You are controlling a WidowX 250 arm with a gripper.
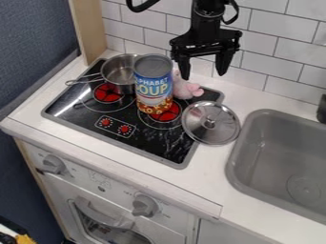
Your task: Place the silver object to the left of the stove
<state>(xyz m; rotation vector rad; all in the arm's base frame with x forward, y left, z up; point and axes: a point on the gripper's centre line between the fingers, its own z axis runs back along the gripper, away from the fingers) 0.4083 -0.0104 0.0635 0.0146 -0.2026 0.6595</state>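
The black gripper (204, 71) hangs at the top, right of centre, above the back of the counter, with its two fingers apart and nothing between them. Below it, a silver lid (210, 123) with a knob leans over the stove's right edge and onto the counter. A silver pot (119, 72) with a handle pointing left stands on the back left of the black stove (83, 118). Which silver object is meant, I cannot tell.
A soup can (153, 85) stands upright on the stove, just right of the pot. Behind it lies a pink plush toy (186, 88), partly hidden. A grey sink (280, 157) is at the right. White counter (28, 114) borders the stove's left side; a tiled wall rises behind.
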